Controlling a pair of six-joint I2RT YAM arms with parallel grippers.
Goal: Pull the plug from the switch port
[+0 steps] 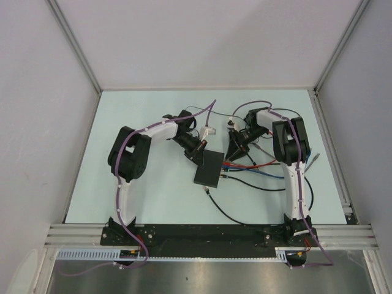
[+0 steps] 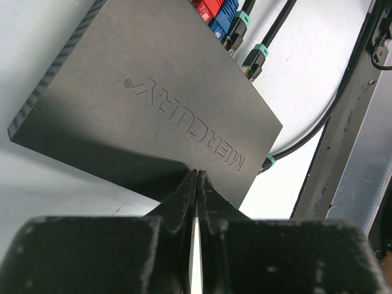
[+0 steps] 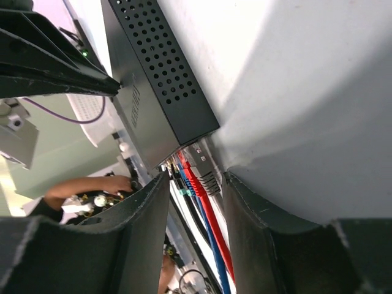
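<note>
Our left end effector [image 2: 196, 176] has its fingers pressed flat together, gripping nothing. Its tips rest on the near edge of the black box [image 2: 147, 104]. Our right end effector [image 3: 196, 177] stands parted, one finger on either side of the row of plugs [image 3: 206, 166] seated in the box's long edge just ahead of it. The switch port [image 3: 193, 150] lies along that edge; we cannot tell which socket. Red, blue and black cables [image 3: 211, 226] trail back between the fingers over the worktop [image 1: 110, 116].

Matt black switch box [image 2: 153, 104], embossed lettering; rough, scuffed fingers [image 2: 176, 205].
</note>
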